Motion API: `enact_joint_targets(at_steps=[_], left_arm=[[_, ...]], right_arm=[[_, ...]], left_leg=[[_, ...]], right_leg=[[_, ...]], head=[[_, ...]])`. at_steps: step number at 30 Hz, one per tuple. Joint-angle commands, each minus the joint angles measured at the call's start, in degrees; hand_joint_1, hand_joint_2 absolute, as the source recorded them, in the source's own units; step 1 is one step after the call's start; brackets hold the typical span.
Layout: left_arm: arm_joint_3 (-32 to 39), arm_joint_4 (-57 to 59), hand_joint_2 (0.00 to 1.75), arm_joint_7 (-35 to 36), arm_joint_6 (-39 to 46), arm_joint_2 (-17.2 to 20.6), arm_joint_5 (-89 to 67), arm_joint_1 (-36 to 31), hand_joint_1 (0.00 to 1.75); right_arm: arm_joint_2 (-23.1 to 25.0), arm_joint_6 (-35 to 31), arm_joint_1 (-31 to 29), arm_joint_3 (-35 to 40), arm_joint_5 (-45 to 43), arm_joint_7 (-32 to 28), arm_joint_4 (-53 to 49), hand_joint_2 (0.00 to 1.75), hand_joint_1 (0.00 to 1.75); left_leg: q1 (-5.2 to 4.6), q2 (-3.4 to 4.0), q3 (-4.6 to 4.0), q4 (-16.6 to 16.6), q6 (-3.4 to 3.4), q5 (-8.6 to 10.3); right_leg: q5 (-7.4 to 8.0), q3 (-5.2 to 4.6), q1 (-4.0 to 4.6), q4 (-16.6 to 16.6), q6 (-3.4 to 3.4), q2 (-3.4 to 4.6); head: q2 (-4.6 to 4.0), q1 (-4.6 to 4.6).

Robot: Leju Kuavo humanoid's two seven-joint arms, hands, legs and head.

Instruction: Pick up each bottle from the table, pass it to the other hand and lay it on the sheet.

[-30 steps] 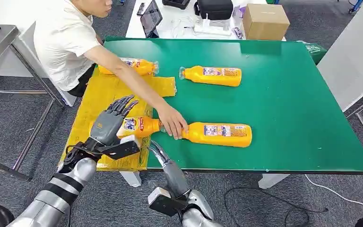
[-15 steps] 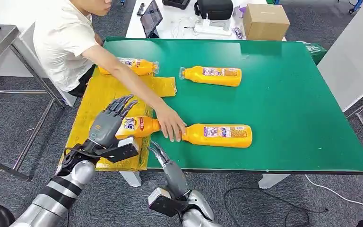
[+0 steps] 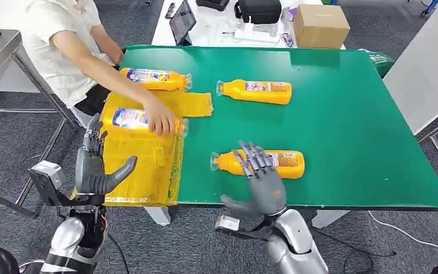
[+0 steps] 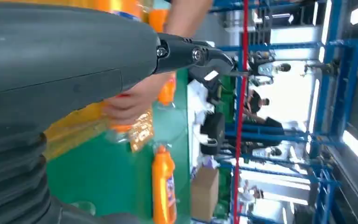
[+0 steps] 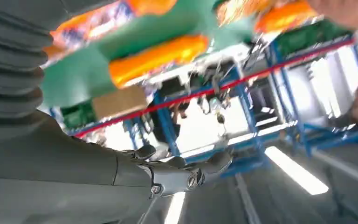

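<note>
1. Yellow sheet (image 3: 142, 165) at the tabletop's (image 3: 348, 114) left end carried two bottles, far one (image 3: 151, 79) and near one (image 3: 140, 121), a person's hand (image 3: 161, 120) on the latter.
2. Two bottles remained on green: far bottle (image 3: 256, 91) and front bottle (image 3: 262, 163).
3. Right robot hand (image 3: 262, 182) hovered spread above the front bottle; left robot hand (image 3: 94, 165) waited spread, empty.

The right hand (image 3: 260, 185) hovers open at the surface's (image 3: 353, 142) near edge, its fingertips over the nearest bottle (image 3: 259, 163). From that bottle, bare green lies open toward 3 o'clock and toward 12 o'clock as far as another bottle (image 3: 255, 91). Toward 9 o'clock the yellow sheet (image 3: 142, 165) has a free near half; its far half is blocked by a person's arm (image 3: 100, 71) and hand (image 3: 161, 118) on a bottle (image 3: 134, 119), with a fourth bottle (image 3: 151, 78) beyond. The left hand (image 3: 94, 165) stands open just off the sheet's 9 o'clock edge.
</note>
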Motion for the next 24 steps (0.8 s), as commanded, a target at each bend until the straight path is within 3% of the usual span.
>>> enact_joint_targets(at_steps=[1, 3, 6, 11, 15, 16, 24], left_arm=[[3.21, 1.87, 1.75, -0.24, 2.01, -2.93, -1.88, 2.94, 0.00], [3.43, 1.72, 1.75, -0.53, 2.11, -3.45, -3.20, 4.08, 0.00], [3.08, 1.80, 1.75, -0.78, 2.41, -4.06, -4.84, 5.43, 0.00], [2.95, 0.32, 1.75, -0.89, 2.65, -4.79, -5.56, 7.42, 0.00], [2.94, 0.07, 1.75, -0.78, 2.61, -4.71, -5.66, 7.39, 0.00], [2.94, 0.07, 1.75, -0.78, 2.61, -4.71, -5.66, 7.39, 0.00], [2.63, 0.63, 1.75, 0.39, 2.63, -5.05, -6.05, 7.28, 0.00]], right_arm=[[-2.08, -0.18, -0.32, -8.20, 7.75, 7.42, -2.47, 1.75, 0.00], [-6.29, -0.18, -2.18, -6.37, 8.96, 14.31, -0.29, 1.75, 0.00], [-10.11, -0.18, -4.49, -6.60, 10.36, 19.44, 3.54, 1.75, 0.00], [-12.45, 4.37, -6.12, -3.13, 4.10, 22.93, 10.69, 1.75, 0.00], [-12.23, 4.04, -5.91, -2.70, 3.89, 23.03, 10.86, 1.75, 0.00], [-12.23, 4.04, -5.91, -2.70, 3.89, 23.03, 10.86, 1.75, 0.00], [-14.05, 8.36, -7.89, -0.98, 2.68, 28.34, 15.95, 1.75, 0.00]], left_leg=[[-0.02, 0.02, 0.14, -0.05, 0.08, -0.04], [-0.03, 0.00, 0.31, -0.08, 0.15, -0.08], [-0.05, 0.04, 0.12, -0.06, 0.10, -0.01], [-0.07, 0.12, 0.30, -0.09, 0.16, -0.07], [-0.04, 0.10, 0.43, -0.10, 0.19, -0.17], [-0.09, 0.02, 0.13, -0.05, 0.13, -0.08], [-0.03, 0.06, 0.23, -0.04, 0.18, -0.11]], right_leg=[[-0.04, 0.14, 0.01, -0.05, -0.09, -0.05], [-0.08, 0.34, 0.03, -0.11, -0.14, -0.11], [0.00, 0.13, -0.02, -0.08, -0.04, -0.03], [0.00, 0.36, -0.01, -0.18, -0.10, 0.03], [-0.07, 0.48, 0.05, -0.17, -0.22, -0.04], [-0.02, 0.17, -0.03, -0.08, -0.09, -0.04], [-0.03, 0.28, 0.03, -0.11, -0.10, -0.03]], head=[[0.00, 0.02], [0.00, 0.02], [0.00, -0.02], [0.00, 0.02], [0.00, -0.02], [0.00, 0.00], [0.00, -0.02]])
